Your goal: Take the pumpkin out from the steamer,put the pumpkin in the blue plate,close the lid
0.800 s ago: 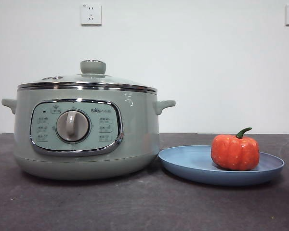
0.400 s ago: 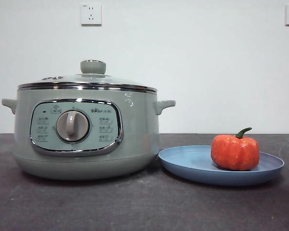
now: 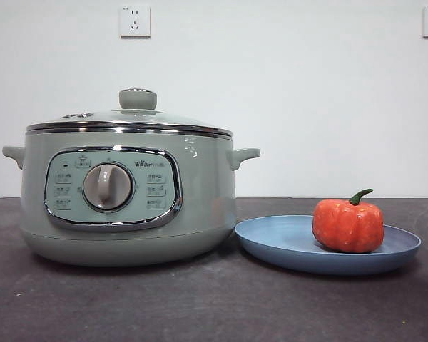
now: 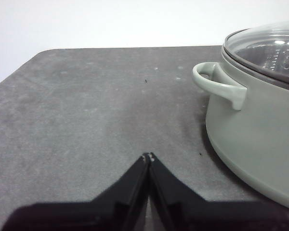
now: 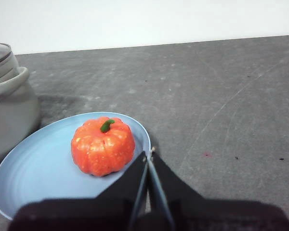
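Right gripper [image 5: 148, 155]: black jaws pressed tip to tip, holding nothing, hanging above the near edge of the wide, shallow light-blue plate [image 5: 33, 166]. Small ribbed orange-red toy pumpkin with curved green stem [image 5: 102, 146] sits upright in that plate, just ahead of the jaw tips and a bit to one side, not touching them. Large round sage-green electric steamer [image 5: 9, 110] is beyond the plate's far side from this gripper; only its wall and one handle show in the right wrist view.

Left gripper [image 4: 148, 157]: jaws also closed together, empty, over bare dark grey tabletop [image 4: 86, 110]. Steamer body and side handle are off to one side of it, near but clear of the jaws.

Front view: round glass lid with chrome rim and pale green knob [image 3: 138, 100] is seated flat on the steamer [image 3: 128, 192]. Plate [image 3: 285, 246] lies just beside the steamer base; contact can't be resolved. Pumpkin [image 3: 348, 225] sits in the plate half away from the steamer. Neither arm shows in this view. Two white wall sockets [image 3: 134, 20] sit on the wall behind.
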